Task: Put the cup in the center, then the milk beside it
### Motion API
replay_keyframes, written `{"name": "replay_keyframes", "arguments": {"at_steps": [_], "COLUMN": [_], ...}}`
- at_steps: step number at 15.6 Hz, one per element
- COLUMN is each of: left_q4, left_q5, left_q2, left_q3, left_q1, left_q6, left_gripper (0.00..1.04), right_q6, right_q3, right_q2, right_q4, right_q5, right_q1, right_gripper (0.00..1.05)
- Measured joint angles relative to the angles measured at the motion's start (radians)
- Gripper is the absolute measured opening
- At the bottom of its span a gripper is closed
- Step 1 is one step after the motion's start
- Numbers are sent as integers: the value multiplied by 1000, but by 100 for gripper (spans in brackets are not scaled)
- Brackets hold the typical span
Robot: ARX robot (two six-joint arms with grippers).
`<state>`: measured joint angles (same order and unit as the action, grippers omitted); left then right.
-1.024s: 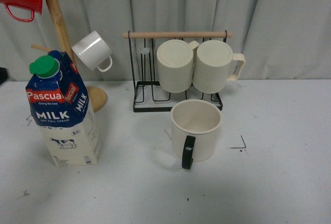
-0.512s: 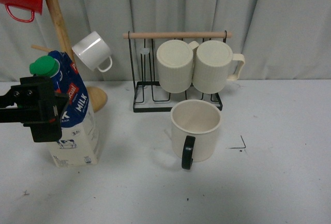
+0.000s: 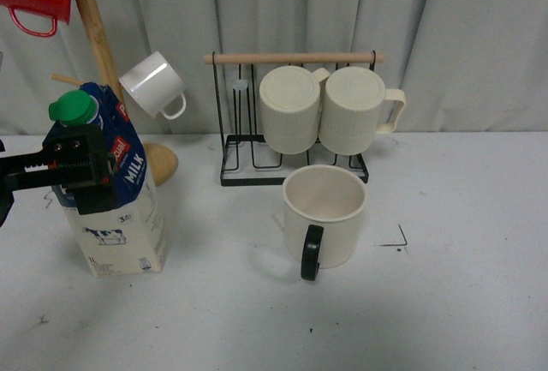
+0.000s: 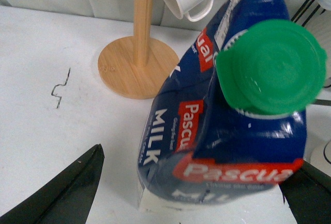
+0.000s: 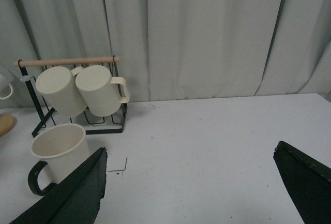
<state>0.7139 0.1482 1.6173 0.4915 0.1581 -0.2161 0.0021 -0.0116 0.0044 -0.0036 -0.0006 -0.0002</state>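
Front view: the milk carton [image 3: 128, 230] stands upright on the white desk [image 3: 257, 328] at the left of the frame, green cap [image 3: 73, 110] uppermost, just in front of the wooden mug tree [image 3: 96, 37]. The left gripper [image 4: 201, 157] hangs level with the carton's blue upper part. In the left wrist view its fingers [image 4: 72, 193] are spread wide, one on either side of the carton. One is clear of it and the other lies close beside its edge, with contact not discernible. The cup [image 3: 325, 212] sits upright right of centre in the frame, well apart from the carton. Its black handle faces the camera, and it is in front of the wire rack [image 3: 231, 144] and just left of a black corner mark [image 3: 398, 241]. The right gripper [image 5: 191, 149] shows only in its wrist view, fingers [image 5: 77, 193] wide apart and holding nothing.
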Motion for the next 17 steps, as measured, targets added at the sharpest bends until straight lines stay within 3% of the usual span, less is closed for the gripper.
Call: {"name": "replay_keyframes", "arguments": {"at_steps": [8,13,17], "left_q4": [132,131,77], "left_q5": [123,148,183], "left_q2": [218,210,174], "left_q3": [127,129,129], "left_q1": [-8,12,43], "left_q6": [17,-1,-23], "left_gripper": [95,44,30], "right_q6": [0,0,0], "right_q3": [0,0,0], "right_q2": [0,0,0], "right_q4": [0,0,0], "right_q5": [0,0,0], "right_q1": [0,0,0], "right_gripper": [98,98,98]}}
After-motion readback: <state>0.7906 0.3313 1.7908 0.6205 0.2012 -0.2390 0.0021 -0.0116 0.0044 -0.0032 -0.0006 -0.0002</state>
